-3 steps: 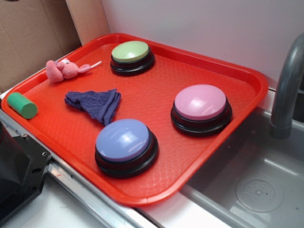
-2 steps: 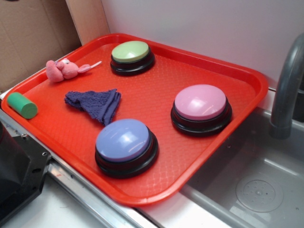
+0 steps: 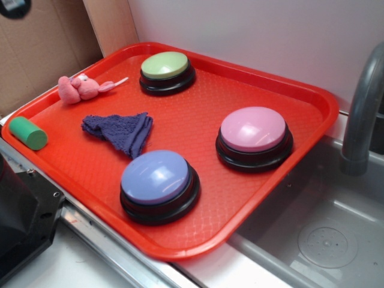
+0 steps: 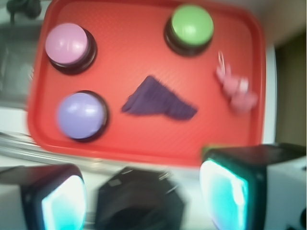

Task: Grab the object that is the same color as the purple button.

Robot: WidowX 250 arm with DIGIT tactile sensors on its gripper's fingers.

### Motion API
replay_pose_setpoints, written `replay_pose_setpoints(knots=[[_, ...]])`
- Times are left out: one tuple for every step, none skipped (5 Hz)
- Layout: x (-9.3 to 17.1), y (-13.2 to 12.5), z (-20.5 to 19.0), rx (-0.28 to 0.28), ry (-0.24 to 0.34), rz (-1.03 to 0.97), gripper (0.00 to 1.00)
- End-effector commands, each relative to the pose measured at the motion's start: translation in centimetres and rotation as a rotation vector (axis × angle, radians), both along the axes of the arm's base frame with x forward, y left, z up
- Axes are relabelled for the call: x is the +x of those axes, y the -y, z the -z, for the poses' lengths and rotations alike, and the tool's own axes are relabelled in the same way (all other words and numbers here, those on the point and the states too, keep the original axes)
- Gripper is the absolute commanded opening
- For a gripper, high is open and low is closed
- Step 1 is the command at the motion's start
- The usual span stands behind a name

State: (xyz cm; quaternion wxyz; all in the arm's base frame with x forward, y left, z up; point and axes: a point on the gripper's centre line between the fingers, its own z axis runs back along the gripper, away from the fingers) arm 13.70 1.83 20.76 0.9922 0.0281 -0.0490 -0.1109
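Note:
The object, a small dark purple-blue knitted cloth (image 3: 120, 131), lies flat on the red tray (image 3: 324, 108), left of centre. The purple button (image 3: 157, 177) stands just in front of it, near the tray's front rim. The wrist view looks down from above the tray's near edge and is blurred; it shows the cloth (image 4: 158, 100) at mid-tray and the purple button (image 4: 80, 115) to its left. My gripper (image 4: 144, 191) is open, its cyan pads (image 4: 225, 191) far apart with nothing between them, high above and short of the cloth. A dark bit of it shows at the exterior view's top left corner (image 3: 12, 6).
Also on the tray are a pink-topped button (image 3: 253, 129), a green-topped button (image 3: 165, 65), a pink plush toy (image 3: 81, 88) and a green cylinder (image 3: 27, 132). A grey faucet (image 3: 363, 108) and sink (image 3: 324, 240) lie to the right. The black robot base (image 3: 21, 216) sits front left.
A dark part of the gripper has come into the top left corner of the exterior view. Nothing on the tray has moved.

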Motion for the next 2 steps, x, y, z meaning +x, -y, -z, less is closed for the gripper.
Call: replay_pose_setpoints(knots=[[2.9, -5.3, 5.5, 0.111, 0.003, 0.397, 1.0], [3.9, -5.0, 9.9, 0.128, -0.064, 0.5, 1.0]])
